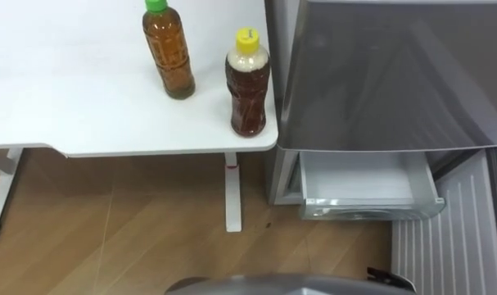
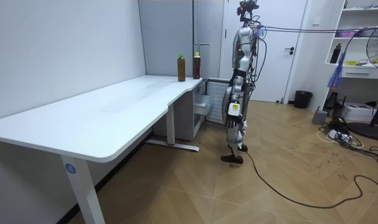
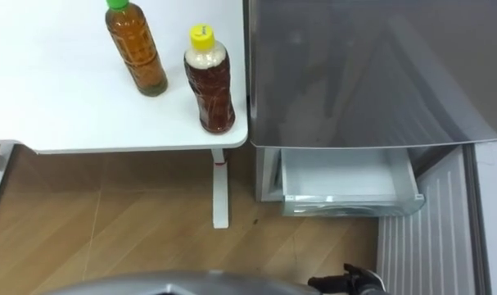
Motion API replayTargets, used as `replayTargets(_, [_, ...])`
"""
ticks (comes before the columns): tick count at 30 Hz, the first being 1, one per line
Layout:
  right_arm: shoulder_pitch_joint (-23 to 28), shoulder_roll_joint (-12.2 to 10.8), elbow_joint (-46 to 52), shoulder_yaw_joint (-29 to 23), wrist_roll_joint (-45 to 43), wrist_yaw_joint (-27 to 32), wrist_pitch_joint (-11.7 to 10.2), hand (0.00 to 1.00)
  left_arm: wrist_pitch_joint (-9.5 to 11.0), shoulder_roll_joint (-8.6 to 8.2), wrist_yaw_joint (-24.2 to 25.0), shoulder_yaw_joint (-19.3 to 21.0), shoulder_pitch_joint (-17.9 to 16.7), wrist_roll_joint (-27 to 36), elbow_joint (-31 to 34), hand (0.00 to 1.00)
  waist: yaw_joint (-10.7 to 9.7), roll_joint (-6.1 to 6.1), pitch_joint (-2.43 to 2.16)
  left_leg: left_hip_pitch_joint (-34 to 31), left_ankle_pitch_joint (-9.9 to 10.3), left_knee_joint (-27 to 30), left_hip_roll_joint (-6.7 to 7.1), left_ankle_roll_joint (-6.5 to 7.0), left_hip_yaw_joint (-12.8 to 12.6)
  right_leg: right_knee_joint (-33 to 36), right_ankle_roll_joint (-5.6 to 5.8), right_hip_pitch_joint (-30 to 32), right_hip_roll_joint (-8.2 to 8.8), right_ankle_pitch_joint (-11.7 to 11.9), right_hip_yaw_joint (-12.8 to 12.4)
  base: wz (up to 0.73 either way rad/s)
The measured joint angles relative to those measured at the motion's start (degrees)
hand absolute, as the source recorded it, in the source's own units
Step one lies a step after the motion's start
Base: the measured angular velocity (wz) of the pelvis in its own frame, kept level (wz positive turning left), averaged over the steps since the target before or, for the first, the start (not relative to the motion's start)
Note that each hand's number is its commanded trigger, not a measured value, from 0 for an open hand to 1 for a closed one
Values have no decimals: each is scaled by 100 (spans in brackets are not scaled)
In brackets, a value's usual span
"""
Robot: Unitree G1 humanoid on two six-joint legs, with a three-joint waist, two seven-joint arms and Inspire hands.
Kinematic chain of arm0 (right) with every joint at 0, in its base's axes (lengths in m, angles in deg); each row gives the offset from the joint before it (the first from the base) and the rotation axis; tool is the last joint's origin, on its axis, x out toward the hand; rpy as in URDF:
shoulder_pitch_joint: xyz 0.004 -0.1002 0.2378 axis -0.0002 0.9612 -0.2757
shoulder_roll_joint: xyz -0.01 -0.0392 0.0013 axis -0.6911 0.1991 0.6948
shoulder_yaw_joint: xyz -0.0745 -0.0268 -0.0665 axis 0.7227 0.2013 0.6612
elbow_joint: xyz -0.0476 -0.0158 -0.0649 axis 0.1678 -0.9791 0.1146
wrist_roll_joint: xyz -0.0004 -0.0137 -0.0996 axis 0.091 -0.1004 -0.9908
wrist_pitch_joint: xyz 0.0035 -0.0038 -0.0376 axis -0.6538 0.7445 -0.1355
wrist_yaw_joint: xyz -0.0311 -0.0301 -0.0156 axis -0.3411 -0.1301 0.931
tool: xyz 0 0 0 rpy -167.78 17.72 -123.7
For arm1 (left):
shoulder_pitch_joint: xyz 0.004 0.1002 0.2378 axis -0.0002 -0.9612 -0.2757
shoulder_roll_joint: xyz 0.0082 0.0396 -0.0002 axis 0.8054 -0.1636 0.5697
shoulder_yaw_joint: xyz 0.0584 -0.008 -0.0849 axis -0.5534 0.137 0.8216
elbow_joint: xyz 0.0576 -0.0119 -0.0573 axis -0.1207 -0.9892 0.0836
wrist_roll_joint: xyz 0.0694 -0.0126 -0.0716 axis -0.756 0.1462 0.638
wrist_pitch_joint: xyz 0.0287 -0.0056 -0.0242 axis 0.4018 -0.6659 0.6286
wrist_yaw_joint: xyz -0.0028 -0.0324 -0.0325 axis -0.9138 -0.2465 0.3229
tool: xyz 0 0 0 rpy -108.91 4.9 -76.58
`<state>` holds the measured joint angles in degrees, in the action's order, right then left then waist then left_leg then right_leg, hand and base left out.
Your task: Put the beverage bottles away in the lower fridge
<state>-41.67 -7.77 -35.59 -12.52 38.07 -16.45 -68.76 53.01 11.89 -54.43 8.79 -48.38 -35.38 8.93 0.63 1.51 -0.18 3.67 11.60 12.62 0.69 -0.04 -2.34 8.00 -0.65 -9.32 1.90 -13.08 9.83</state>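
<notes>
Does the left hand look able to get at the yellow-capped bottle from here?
Probably yes. The yellow-capped bottle stands at the near corner of the white table, nothing before it; the left hand hangs low at the robot's side and must rise first.

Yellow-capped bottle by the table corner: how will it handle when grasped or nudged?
The yellow-capped bottle looks nearly full, so probably fairly heavy. Tall and narrow, standing near the table edge, it may tip if pushed high, then roll.
</notes>
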Motion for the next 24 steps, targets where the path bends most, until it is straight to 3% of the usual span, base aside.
replayTargets(11, [16, 52, -21, 10, -51, 88, -4, 0, 426, 5, -779, 182, 191, 2245, 193, 0, 164, -69, 23, 60, -1, -92, 1, 1, -10, 5, 5, -9, -4, 3, -23, 0])
replayTargets(14, [104, 60, -12, 14, -85, 95, -3, 0, 467, 8, -1146, 428, 122, 2790, 646, 0, 197, -49, 35, 114, -1, -120, 9, 1, 1, 6, 6, -66, -1, 3, -18, 0])
replayTargets(16, [130, 82, 19, 12, -236, 116, 0, 0, 587, 9, -1394, 523, 113, 3133, 981, 0, 242, -51, 36, 107, -1, -121, 13, 1, 9, 4, 5, -65, 0, 3, -14, 0])
replayTargets(18, [158, 85, 38, 10, -510, 226, 8, 0, 840, 27, -1713, 536, 112, 3624, 1413, 0, 278, -53, 34, 107, -1, -121, 15, 1, 9, 8, 6, -67, 0, 3, -5, 0])
replayTargets(24, [234, 83, 290, -2, -709, 266, 66, 0, 1184, 34, -2536, 598, 106, 3793, 2296, 0, 347, -112, 7, 90, -1, -126, 4, 1, -9, -3, 5, -8, -4, 3, -19, -3])
